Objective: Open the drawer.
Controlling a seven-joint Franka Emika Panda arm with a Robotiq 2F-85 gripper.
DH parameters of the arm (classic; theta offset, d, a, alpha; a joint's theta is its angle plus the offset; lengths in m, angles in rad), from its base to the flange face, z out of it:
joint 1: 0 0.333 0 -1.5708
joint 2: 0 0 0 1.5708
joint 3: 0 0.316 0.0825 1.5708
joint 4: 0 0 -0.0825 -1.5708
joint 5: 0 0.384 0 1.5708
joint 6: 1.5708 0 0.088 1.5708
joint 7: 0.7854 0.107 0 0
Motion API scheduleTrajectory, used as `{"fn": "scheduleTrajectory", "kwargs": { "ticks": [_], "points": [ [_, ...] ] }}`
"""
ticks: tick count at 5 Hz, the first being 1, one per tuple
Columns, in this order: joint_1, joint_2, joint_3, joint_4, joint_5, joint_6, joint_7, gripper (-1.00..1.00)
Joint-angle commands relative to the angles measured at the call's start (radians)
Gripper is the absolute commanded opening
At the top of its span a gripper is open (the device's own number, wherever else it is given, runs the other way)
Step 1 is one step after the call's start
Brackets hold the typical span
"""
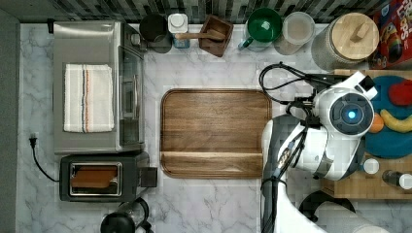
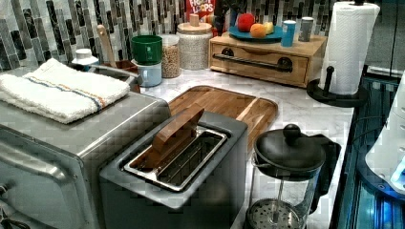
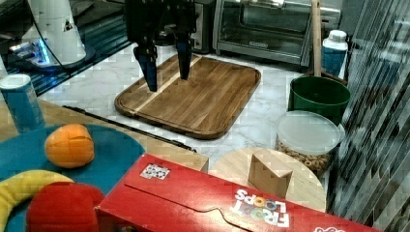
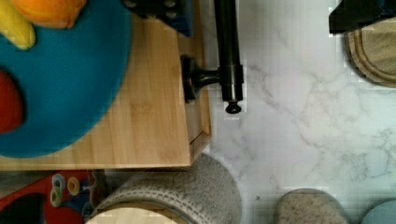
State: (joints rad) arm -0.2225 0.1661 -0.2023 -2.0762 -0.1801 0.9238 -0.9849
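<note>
The drawer (image 2: 260,62) is a light-wood box at the back of the counter in the left view, with a long black bar handle (image 2: 253,61) across its front, and it looks closed. In the wrist view the handle's end (image 4: 229,70) stands off the drawer front (image 4: 200,126). My gripper (image 3: 166,72) hangs open above the counter in the right view, its dark fingers (image 3: 148,67) pointing down. In the wrist view one finger (image 4: 161,9) sits over the drawer's top edge beside the handle, the other (image 4: 359,16) far off toward the tray. The arm (image 1: 340,116) covers the gripper in the top view.
A brown wooden tray (image 1: 216,133) lies mid-counter. A blue plate (image 3: 111,145) with fruit and a tin sit on the drawer unit, a cereal box beside it. Jars (image 1: 346,41), a green cup (image 1: 264,25), a paper-towel stand (image 2: 346,52), toaster (image 1: 104,177) and oven (image 1: 97,87) surround.
</note>
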Motion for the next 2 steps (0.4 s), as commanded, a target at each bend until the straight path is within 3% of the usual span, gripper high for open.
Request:
{"fn": "scheduleTrajectory", "kwargs": {
  "ticks": [1, 2],
  "points": [
    [-0.023, 0.037, 0.003, -0.093, 0.04, 0.084, 0.025, 1.0],
    [-0.025, 0.062, -0.013, -0.127, 0.025, 0.147, 0.04, 1.0]
  ]
}}
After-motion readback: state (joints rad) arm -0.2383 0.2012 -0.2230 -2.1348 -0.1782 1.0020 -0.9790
